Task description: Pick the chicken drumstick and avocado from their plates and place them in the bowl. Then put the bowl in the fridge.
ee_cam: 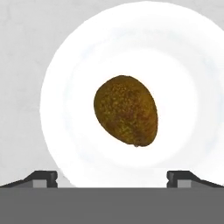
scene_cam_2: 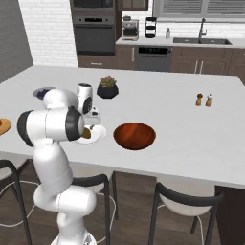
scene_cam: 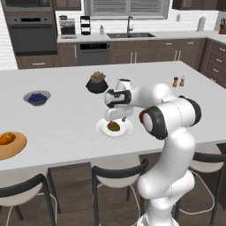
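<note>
One avocado [ee_cam: 125,110] on white plate [ee_cam: 57,87]; claw [ee_cam: 112,177] spread wide above. Likely light, firm, smooth, prone to rolling: best gripped across narrow middle.

Clearance, as I see it: gripper [ee_cam: 112,176] spread wide above avocado [ee_cam: 126,110], alone mid-frame on white plate [ee_cam: 65,65]; bare dish all round. Succulent pot [scene_cam: 97,82] stands beyond, upper centre; bowl [scene_cam_2: 134,135] close beside, centre right.

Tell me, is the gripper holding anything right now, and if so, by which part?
Nothing is held. The gripper is open above the avocado, which lies on the white plate with both fingertips clear of it.
</note>
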Robot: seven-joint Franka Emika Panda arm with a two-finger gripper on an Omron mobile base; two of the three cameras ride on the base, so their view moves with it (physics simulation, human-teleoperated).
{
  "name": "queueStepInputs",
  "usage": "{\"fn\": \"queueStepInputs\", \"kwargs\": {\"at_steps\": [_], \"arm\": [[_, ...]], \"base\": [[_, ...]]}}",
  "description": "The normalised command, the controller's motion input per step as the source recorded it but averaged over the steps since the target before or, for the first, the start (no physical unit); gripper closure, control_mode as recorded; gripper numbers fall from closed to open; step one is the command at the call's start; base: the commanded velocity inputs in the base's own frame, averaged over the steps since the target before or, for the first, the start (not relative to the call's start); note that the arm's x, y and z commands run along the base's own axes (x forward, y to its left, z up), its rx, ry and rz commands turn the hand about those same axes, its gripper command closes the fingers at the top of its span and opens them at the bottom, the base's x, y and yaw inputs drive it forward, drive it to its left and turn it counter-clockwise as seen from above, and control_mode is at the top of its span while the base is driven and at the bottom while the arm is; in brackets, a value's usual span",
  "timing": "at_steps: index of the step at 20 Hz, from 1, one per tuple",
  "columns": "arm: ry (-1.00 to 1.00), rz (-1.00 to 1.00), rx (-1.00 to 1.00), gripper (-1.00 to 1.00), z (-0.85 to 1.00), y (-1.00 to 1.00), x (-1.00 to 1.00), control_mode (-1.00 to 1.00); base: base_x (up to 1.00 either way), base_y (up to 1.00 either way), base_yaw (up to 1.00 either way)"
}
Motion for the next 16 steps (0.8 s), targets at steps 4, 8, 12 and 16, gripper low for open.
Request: {"fn": "queueStepInputs", "kwargs": {"at_steps": [4,8,12,16], "arm": [[0.0,0.0,-0.04,-1.0,-0.41,0.2,0.3,-1.0],[0.0,0.0,-0.02,-1.0,-0.25,0.04,0.32,-1.0],[0.0,0.0,0.0,-1.0,-0.22,0.0,0.21,-1.0],[0.0,0.04,0.0,-1.0,-0.39,0.0,0.0,-1.0]], "base": [[0.0,0.0,0.0],[0.0,0.0,0.0],[0.0,0.0,0.0],[0.0,0.0,0.0]]}}
